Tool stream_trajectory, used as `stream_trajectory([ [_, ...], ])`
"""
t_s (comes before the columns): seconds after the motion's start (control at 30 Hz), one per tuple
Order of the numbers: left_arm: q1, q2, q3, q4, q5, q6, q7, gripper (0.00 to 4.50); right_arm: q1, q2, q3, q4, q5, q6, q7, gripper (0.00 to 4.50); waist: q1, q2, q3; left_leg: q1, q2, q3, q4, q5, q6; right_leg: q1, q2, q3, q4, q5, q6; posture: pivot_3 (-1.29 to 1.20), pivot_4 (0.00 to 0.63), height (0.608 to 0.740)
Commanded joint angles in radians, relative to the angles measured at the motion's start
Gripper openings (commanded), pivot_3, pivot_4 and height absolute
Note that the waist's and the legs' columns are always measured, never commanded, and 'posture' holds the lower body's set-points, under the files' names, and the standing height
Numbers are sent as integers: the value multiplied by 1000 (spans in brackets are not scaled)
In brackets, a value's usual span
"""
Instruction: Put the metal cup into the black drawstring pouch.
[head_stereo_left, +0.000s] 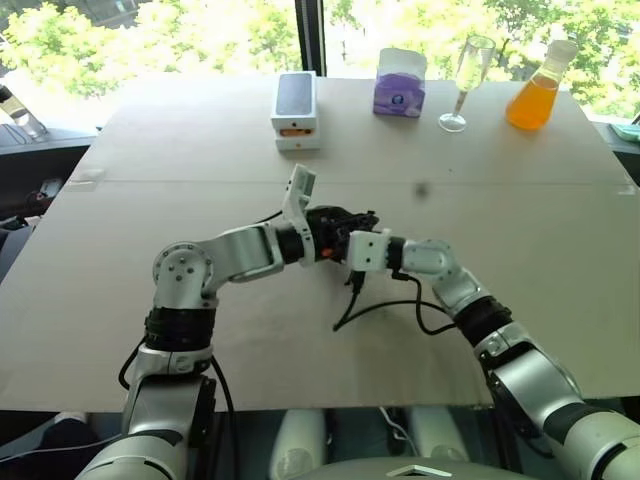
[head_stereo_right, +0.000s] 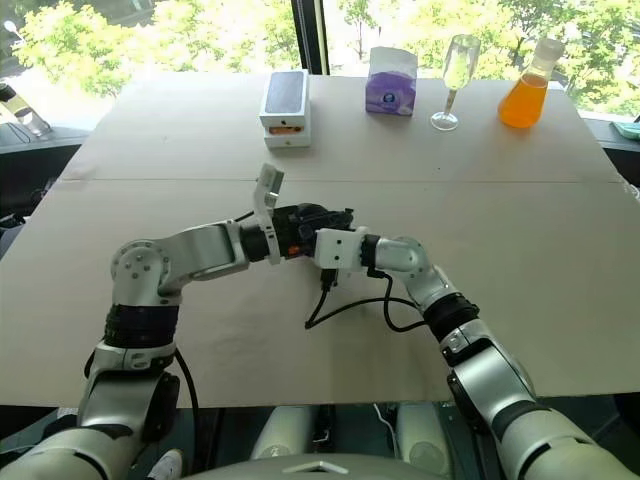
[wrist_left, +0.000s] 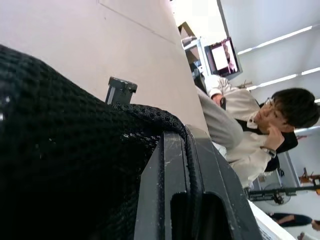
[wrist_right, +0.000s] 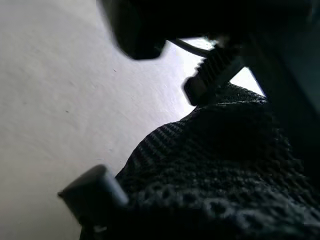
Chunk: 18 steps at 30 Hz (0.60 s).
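Note:
The black drawstring pouch (head_stereo_left: 338, 222) hangs bunched between my two grippers, just above the middle of the table (head_stereo_left: 520, 230). My left gripper (head_stereo_left: 322, 240) comes in from the left and is shut on the pouch's mesh fabric (wrist_left: 60, 150), with one of its fingers (wrist_left: 170, 195) pressed against the cloth. My right gripper (head_stereo_left: 347, 243) comes in from the right and is shut on the same pouch (wrist_right: 225, 175). The metal cup is hidden. A thin black cord (head_stereo_left: 350, 305) dangles below the two grippers onto the table.
Along the far edge stand a white phone box (head_stereo_left: 296, 110), a purple tissue box (head_stereo_left: 400, 82), a tall clear stemmed glass (head_stereo_left: 465, 80) and a flask of orange liquid (head_stereo_left: 535, 95). A person (wrist_left: 250, 125) sits near the table.

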Motion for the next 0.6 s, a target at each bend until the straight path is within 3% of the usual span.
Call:
stream_trajectory([
  [0.03,11,-25,-33,-78,89,-13,-49,0,-10,32,15,-15,-4,82,0,80,0,0,0,0,0,0,0,0,0,0,0,0,0,0,0,0,150,737],
  [0.33,16,-12,-27,-75,412,-62,-167,0,54,-88,16,-235,-2,267,113,3723,3,0,0,2,0,1,0,0,0,2,1,-1,0,0,0,0,150,737],
  [0.6,-6,12,-14,-24,562,-57,-274,0,167,-228,-96,-627,83,541,147,3723,5,1,0,0,0,0,-1,0,0,1,1,-3,-1,0,0,0,150,737],
])
